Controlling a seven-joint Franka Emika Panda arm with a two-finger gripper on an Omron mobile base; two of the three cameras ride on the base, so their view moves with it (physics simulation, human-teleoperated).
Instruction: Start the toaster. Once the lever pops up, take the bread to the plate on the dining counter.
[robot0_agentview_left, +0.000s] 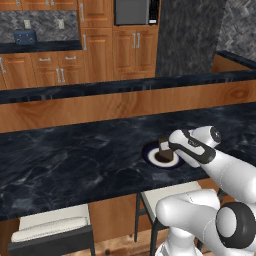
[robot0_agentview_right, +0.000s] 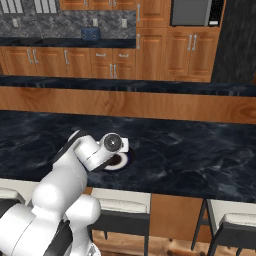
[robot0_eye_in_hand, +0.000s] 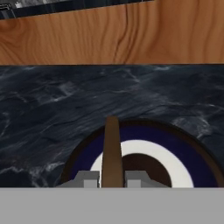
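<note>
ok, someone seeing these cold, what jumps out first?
The white arm, reaching over the black marbled dining counter, its gripper closed on the brown bread, which stands on edge above the plate with the dark blue rim. Behind the counter runs the raised wooden ledge. Far back on the kitchen worktop sits the dark-blue toaster.

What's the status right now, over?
Gripper shut on the bread, slice upright on edge. Bread low over the plate on the dining counter, not yet released. Nothing in the way.
</note>
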